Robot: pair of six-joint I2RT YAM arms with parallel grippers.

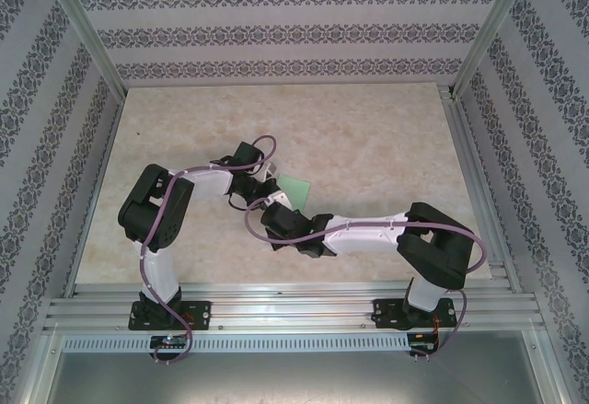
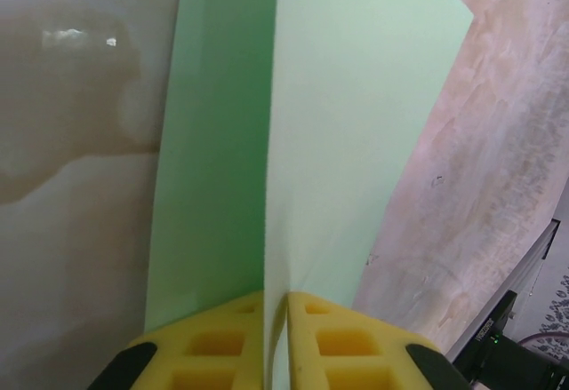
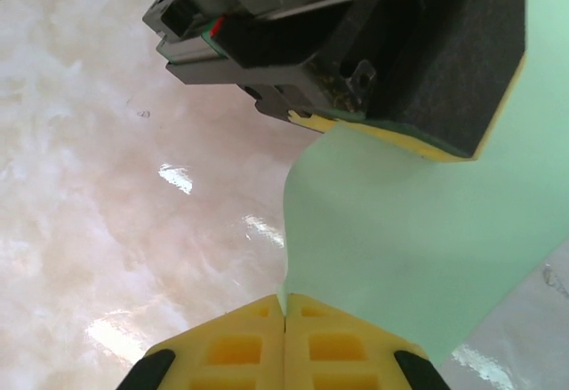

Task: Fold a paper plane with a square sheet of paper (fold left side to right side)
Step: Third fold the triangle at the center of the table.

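Left wrist view: the square sheet of paper [image 2: 356, 141] is thin, matte and plain mint green. It is bent along a sharp straight crease that runs from bottom centre up to the top edge of the frame. The panel left of the crease is in darker shade; the right panel is paler and ends in a corner at the upper right. The crease runs down into the slim seam between the left fingers [image 2: 222, 337], which are blocky yellow foam with square hollows and are nipped on the fold.

From the right wrist, the paper [image 3: 400, 248] sweeps in a soft curve from the right side of the frame. One edge drops to bottom centre, where the right fingers [image 3: 231, 346], the same yellow foam, are pressed together on it.

Seen from above, the paper [image 1: 296, 186] is a small green patch at mid-frame, jutting toward the upper right from where the left arm [image 1: 156, 211] and right arm [image 1: 433, 243] meet. It lies over a glossy table [image 1: 386, 146] of beige marbled pattern, with patterned wallpaper walls [image 1: 276, 31] around it.
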